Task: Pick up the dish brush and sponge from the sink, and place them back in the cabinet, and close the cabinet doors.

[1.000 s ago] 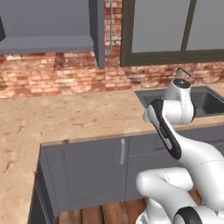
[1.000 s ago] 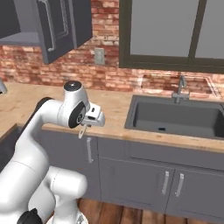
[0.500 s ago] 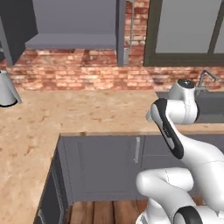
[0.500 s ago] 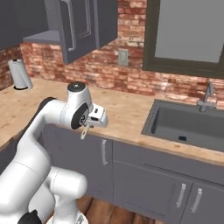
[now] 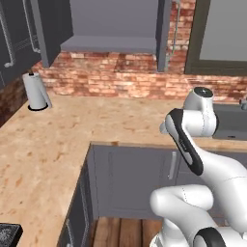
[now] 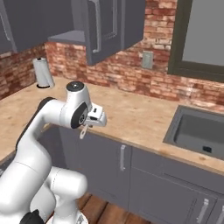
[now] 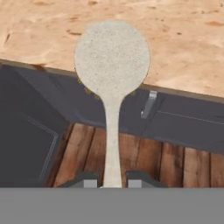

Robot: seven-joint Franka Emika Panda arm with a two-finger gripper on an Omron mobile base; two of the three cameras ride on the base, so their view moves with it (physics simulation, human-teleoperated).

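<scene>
Pincer (image 7: 112,180) clamped on dish brush (image 7: 112,65) handle, its lower end hidden between fingertips (image 7: 86,180).

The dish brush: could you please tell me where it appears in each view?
Right base view: dish brush pokes down from the shut tool, left of centre.
Hand view: centre, round head over the counter edge, handle between the fingertips.
Shared landmark: paper towel roll, far left in left base view, upper left in right base view.

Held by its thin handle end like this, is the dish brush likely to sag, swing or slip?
The dish brush juts straight out from the gripper, so it's probably stiff and light. The round head sits far from the pinch, so it may pivot if jolted.
</scene>
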